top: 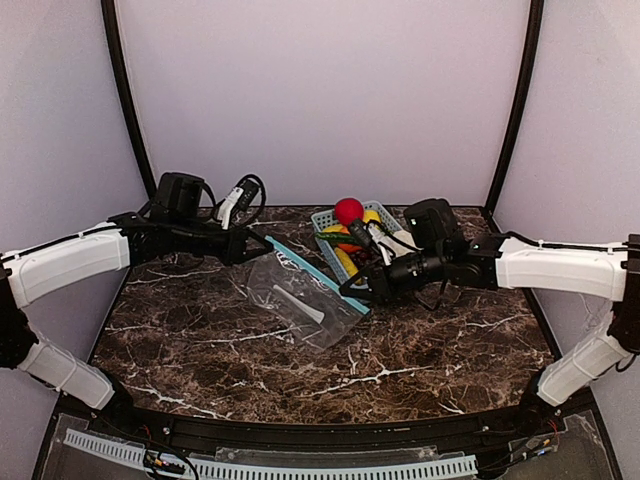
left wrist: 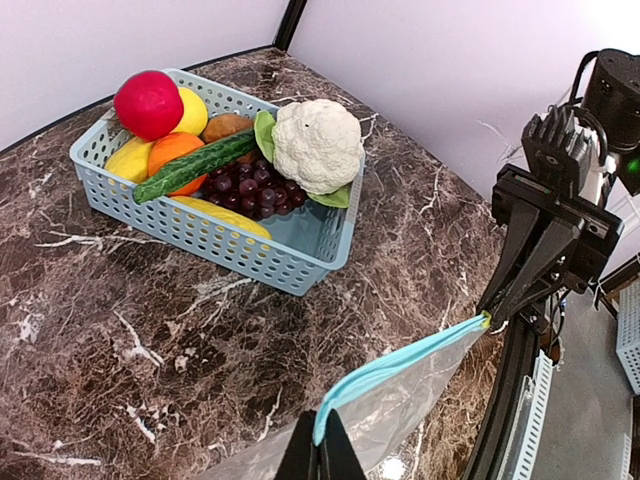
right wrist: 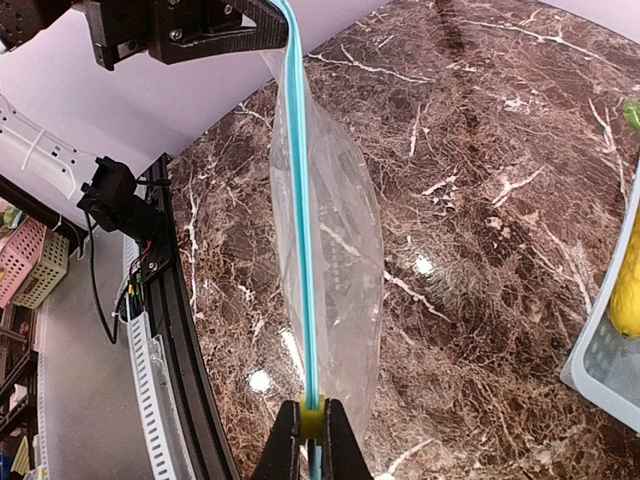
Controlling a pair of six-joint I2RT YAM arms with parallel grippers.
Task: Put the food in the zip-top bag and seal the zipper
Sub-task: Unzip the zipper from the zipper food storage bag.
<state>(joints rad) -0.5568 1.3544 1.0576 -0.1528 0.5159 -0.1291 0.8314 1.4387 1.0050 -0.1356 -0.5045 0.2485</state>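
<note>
The clear zip-top bag (top: 300, 290) hangs stretched between my two grippers over the marble table. Its light-blue zipper (top: 315, 273) runs taut from one to the other. My left gripper (left wrist: 321, 452) is shut on one end of the zipper (left wrist: 400, 365). My right gripper (right wrist: 311, 440) is shut on the yellow slider tab at the other end of the zipper (right wrist: 300, 200). A white label patch shows through the bag, and I see no food in it. The cauliflower (left wrist: 318, 145) and the banana (left wrist: 225, 216) lie in the blue basket (left wrist: 250, 255).
The light-blue lattice basket (top: 322, 217) stands at the back middle, just behind my right gripper (top: 358, 290). It also holds a red ball fruit (left wrist: 148, 103), dark grapes (left wrist: 240, 185), a cucumber (left wrist: 195, 165) and an orange piece. The table's black rail runs along the near edge.
</note>
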